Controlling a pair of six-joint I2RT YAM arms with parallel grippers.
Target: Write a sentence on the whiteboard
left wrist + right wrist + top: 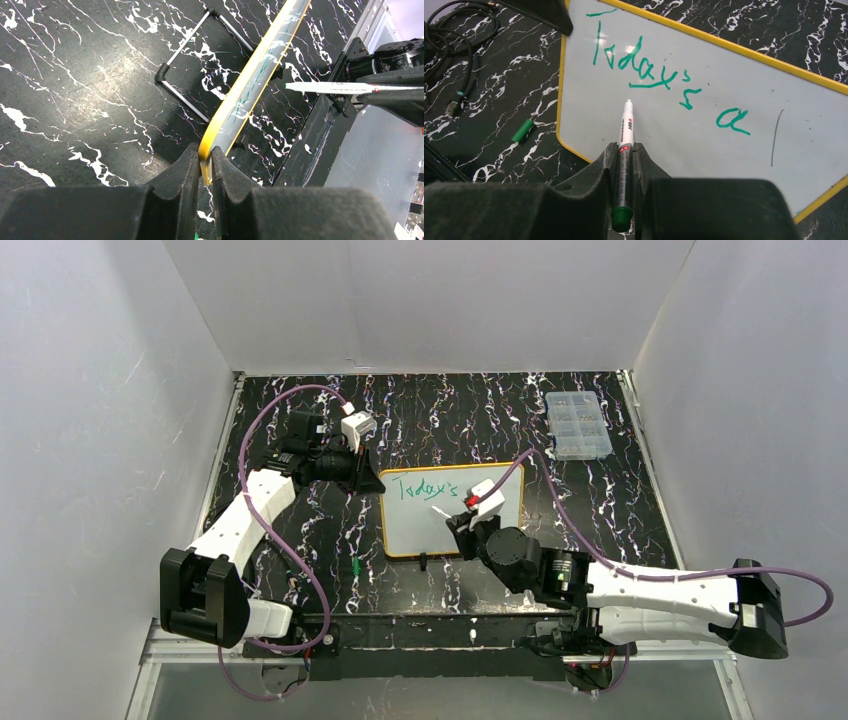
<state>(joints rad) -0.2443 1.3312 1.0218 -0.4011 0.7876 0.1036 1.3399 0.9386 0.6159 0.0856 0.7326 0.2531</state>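
The whiteboard (420, 525), white with a yellow frame, stands propped up mid-table with "Today's a" written on it in green (644, 75). My left gripper (372, 483) is shut on the board's top-left corner; in the left wrist view the yellow frame (250, 80) runs between the fingertips of that gripper (205, 160). My right gripper (462, 520) is over the board's lower right part, shut on a green-capped marker (625, 135). In the right wrist view this gripper (625, 150) points the marker tip at the board just below the word. Whether the tip touches the board I cannot tell.
A clear compartmented box (578, 424) sits at the back right. A loose green marker cap (522, 130) lies left of the board's lower edge. A black clip foot (424, 562) sits at the board's near edge. White walls enclose three sides.
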